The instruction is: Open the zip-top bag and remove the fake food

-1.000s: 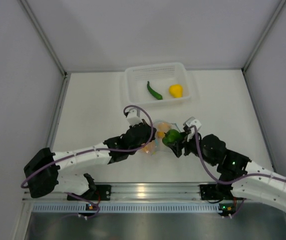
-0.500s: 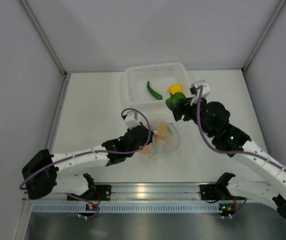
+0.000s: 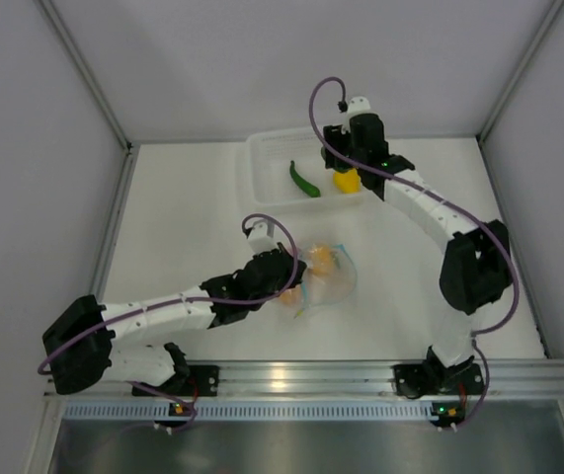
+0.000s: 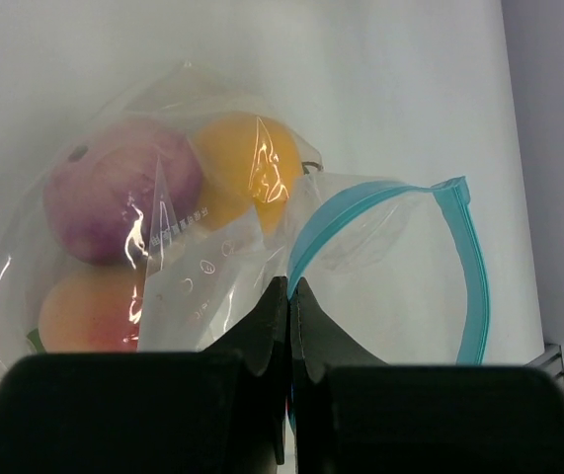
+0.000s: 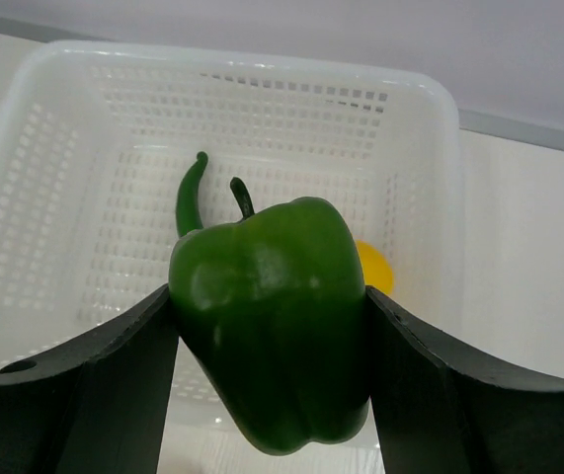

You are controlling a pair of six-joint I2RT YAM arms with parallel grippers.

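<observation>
The clear zip-top bag [image 3: 333,283] lies mid-table with its blue zip strip [image 4: 475,276] gaping open. My left gripper [image 4: 289,288] is shut on the bag's plastic edge beside the strip; it also shows in the top view [image 3: 289,281]. Inside the bag are a purple piece [image 4: 114,193], an orange fruit [image 4: 237,163] and a peach-orange fruit [image 4: 84,311]. My right gripper [image 5: 270,296] is shut on the green pepper [image 5: 272,326] and holds it above the right side of the white mesh basket [image 5: 440,197]. In the top view the right gripper [image 3: 351,163] hides the pepper.
The basket [image 3: 262,178] stands at the back of the table and holds a slim green chili [image 5: 188,193] and a yellow pepper [image 5: 375,269], which also show from above, chili [image 3: 304,180] and yellow pepper [image 3: 346,181]. Grey walls close both sides and the back.
My right arm has lifted the green pepper away from the bag's mouth and carried it back to over the basket. My left gripper has kept its hold on the bag.
</observation>
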